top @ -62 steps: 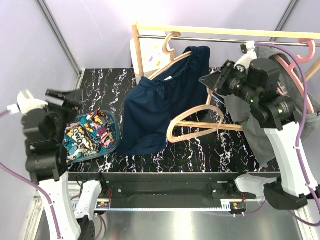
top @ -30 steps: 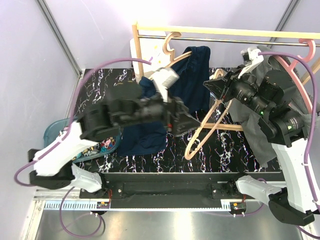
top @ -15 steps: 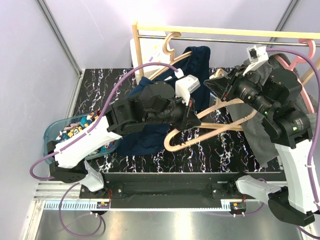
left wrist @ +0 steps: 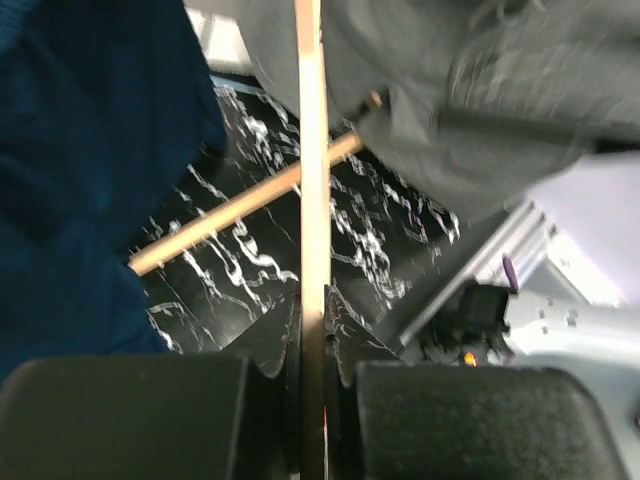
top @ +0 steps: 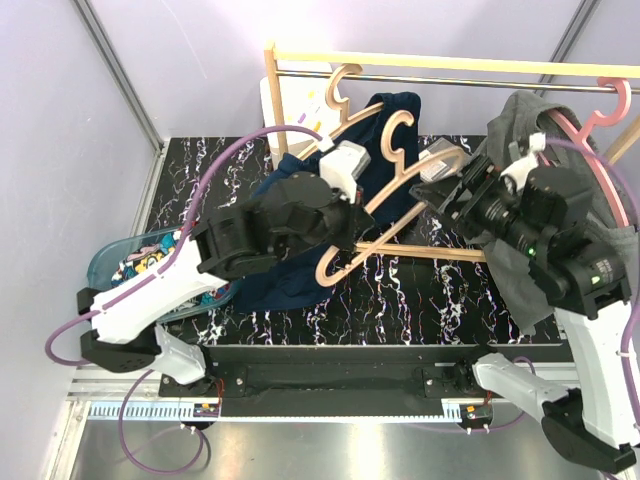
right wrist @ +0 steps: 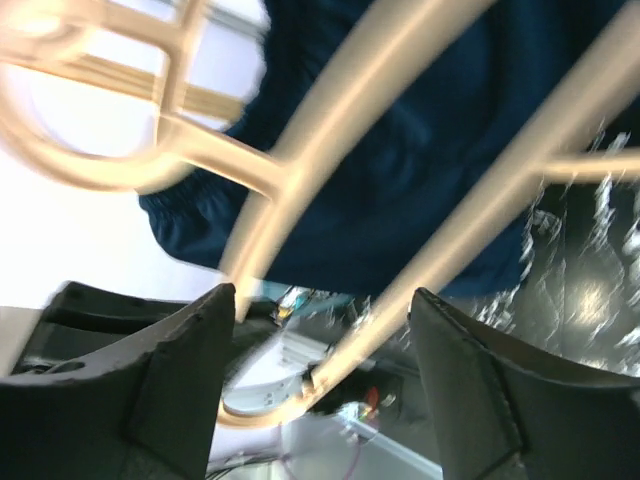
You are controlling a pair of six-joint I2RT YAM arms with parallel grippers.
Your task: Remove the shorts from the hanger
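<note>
Left gripper (left wrist: pixel 312 385) just closed on the bare hanger (left wrist: pixel 310 150); right gripper (right wrist: pixel 322 300), toward 3 o'clock, opened, free to grip the hanger again.

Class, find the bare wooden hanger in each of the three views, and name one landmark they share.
Top view: the wooden hanger lies at centre, between the two arms.
Left wrist: the hanger is an upright strip at centre, clamped in the left gripper.
Right wrist: its pale curved limbs cross the frame beyond the open right gripper.
Shared landmark: the navy shorts.
</note>
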